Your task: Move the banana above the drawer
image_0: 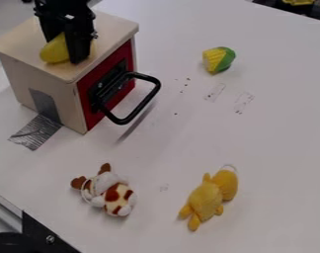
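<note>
1. White tabletop (pixel 182 143) fills most of the view, its far edge crossing the upper right corner; a corn toy (pixel 219 60) lies towards that side, a brown-and-white plush (pixel 108 190) and a yellow plush (pixel 209 197) towards the near edge.
2. Near the table's upper left stands the wooden box with its red-fronted drawer (pixel 128 89), the black handle (pixel 148 100) jutting out to the right.
3. The banana (pixel 55 50) is over the box's wooden top (pixel 112 30), inward from the corner nearest the camera; whether its underside touches the wood cannot be told.
4. The gripper (pixel 66 49) hangs over that top and appears to have the banana grasped, one finger in front of it and the other mostly hidden.
5. By the look of it, the carrying is done: the banana is above the drawer, as the task asks.
6. What seems left is small: settle it if it is off the wood, let go, and lift straight clear without rolling it over the edge.
</note>
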Motion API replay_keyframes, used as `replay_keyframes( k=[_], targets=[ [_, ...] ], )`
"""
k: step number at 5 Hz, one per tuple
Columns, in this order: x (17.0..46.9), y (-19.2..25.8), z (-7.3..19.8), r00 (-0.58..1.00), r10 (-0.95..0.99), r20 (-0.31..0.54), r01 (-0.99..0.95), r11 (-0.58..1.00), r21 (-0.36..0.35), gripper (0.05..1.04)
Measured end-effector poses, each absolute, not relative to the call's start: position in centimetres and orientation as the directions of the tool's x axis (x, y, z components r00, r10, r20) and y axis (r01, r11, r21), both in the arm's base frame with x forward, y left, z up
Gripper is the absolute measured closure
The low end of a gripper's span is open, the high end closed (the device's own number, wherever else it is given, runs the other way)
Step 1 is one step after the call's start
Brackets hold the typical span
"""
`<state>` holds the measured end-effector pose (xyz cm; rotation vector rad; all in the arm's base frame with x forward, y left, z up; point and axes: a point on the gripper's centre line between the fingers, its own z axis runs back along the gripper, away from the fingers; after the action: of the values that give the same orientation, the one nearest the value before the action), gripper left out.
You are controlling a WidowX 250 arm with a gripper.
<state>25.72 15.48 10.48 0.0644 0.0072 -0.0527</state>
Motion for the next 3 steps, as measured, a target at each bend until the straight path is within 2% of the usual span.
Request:
replay_keyframes(
  k=[1, 2, 3],
  targets=[
    [26.28, 16.10, 10.32, 0.999, -0.041, -0.011, 0.041, 0.997, 0.061, 0.444],
    [26.20, 15.91, 10.18, 0.999, -0.035, -0.012, 0.036, 0.999, 0.041, 0.184],
    [25.53, 15.28, 10.67, 0.999, -0.033, -0.043, 0.033, 0.999, 0.006, 0.075]
  ],
)
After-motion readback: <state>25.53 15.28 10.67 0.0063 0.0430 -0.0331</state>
